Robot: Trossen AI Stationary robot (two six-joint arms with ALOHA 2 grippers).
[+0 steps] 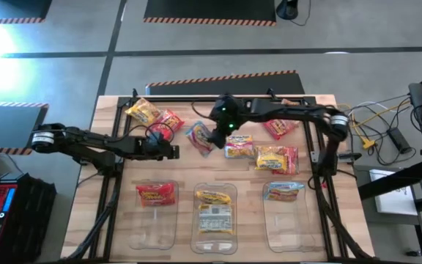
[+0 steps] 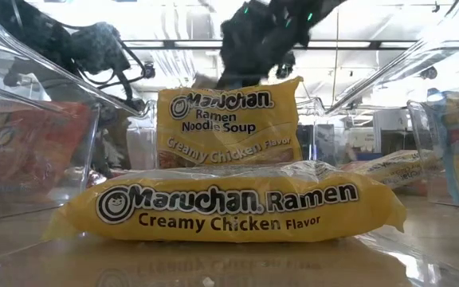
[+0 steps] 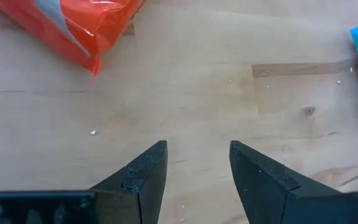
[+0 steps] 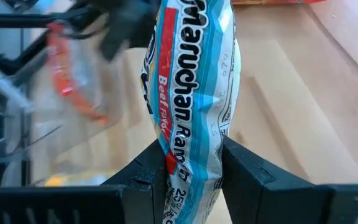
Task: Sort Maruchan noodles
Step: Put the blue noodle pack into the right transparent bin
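We see a light blue packet (image 4: 191,81) of Maruchan ramen, glossy, with a red band and "Beef flavor" print, pinched between the jaws of the right gripper (image 4: 191,171). In the right wrist view the packet stands on edge, its long axis running straight away from the jaws, its surface creased where they squeeze it. From above, the same blue packet (image 1: 200,136) sits over the middle of the wooden surface (image 1: 108,110), tilted diagonally, with the right gripper (image 1: 217,134) at its side and the right arm reaching in from the right edge, bent at the elbow.

The left gripper (image 1: 173,151) lies low over the left-centre of the surface, its arm stretched in from the left. Its jaws are parted with nothing between them, only bare wood, and a red packet (image 3: 73,22) lies beyond them.

Near the front edge stand three clear bins (image 1: 215,238): the left one holds a red packet (image 1: 157,193), the middle one two yellow packets (image 1: 215,198), the right one a blue packet (image 1: 283,191). The low view shows the yellow pair, one flat yellow packet (image 2: 229,209) reading "Creamy Chicken Flavor" lengthwise across, another upright behind it.
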